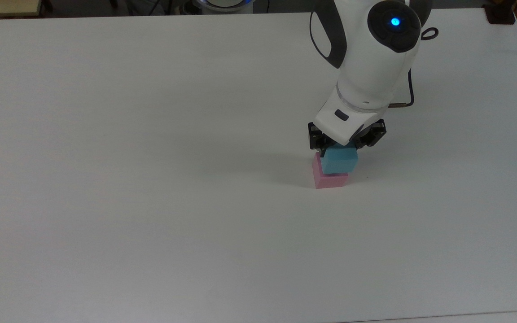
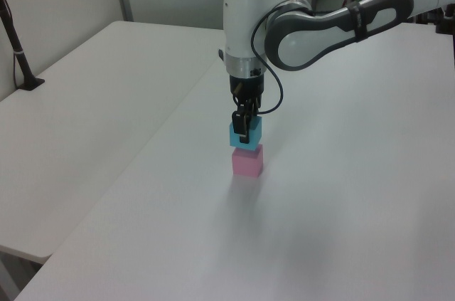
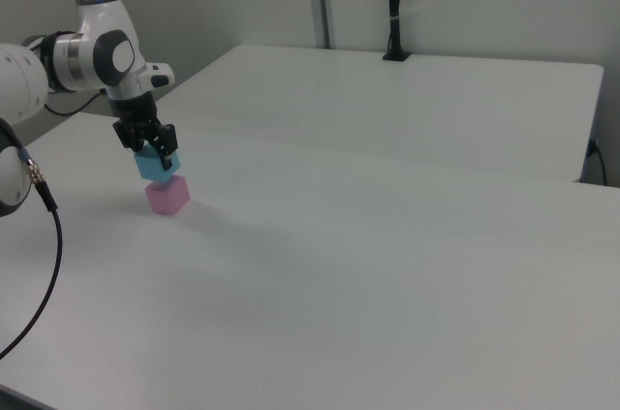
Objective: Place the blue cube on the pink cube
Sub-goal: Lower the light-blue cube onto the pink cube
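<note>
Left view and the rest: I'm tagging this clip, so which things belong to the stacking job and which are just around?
Job: blue cube, held by the gripper; pink cube beneath it.
Around: white table, black post.

Top view: steeply down on the tabletop (image 1: 151, 179) from above. Left and right views: lower, oblique, farther back, from opposing sides. Shared by all three: the two cubes, mid-tabletop.
</note>
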`<state>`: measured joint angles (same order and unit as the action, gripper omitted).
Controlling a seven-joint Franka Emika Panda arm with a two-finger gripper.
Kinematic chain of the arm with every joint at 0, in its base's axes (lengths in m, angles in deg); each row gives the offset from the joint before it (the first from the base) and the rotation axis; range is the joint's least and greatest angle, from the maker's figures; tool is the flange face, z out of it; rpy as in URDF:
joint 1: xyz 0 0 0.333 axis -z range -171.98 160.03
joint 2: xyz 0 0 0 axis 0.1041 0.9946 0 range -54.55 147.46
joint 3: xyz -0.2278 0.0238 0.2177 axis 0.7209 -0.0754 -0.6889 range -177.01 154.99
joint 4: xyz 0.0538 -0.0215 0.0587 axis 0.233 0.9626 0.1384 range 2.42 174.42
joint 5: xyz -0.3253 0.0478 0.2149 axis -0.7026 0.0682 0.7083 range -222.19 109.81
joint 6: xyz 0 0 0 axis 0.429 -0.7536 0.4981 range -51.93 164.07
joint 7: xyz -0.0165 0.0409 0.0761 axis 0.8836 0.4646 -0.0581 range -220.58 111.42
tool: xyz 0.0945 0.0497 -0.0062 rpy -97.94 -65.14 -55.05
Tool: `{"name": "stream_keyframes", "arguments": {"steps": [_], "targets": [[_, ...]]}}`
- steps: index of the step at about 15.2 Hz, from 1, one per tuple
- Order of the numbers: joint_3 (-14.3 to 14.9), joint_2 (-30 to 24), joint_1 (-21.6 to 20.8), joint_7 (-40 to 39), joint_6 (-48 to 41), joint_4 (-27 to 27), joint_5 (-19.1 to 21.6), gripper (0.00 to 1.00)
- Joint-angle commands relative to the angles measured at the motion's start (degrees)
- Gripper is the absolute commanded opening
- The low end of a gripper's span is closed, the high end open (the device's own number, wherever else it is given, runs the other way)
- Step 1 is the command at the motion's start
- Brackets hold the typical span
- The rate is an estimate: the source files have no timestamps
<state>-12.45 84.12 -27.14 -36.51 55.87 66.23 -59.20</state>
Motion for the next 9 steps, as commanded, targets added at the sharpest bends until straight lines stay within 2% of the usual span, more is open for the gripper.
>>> {"name": "stream_keyframes", "arguments": {"steps": [1, 9], "targets": [[0.1, 1.3, -0.1, -2.0, 0.0, -1.0, 0.8, 0.36], [-0.1, 2.1, -0.4, -2.1, 2.1, -1.1, 0.7, 0.4]]}}
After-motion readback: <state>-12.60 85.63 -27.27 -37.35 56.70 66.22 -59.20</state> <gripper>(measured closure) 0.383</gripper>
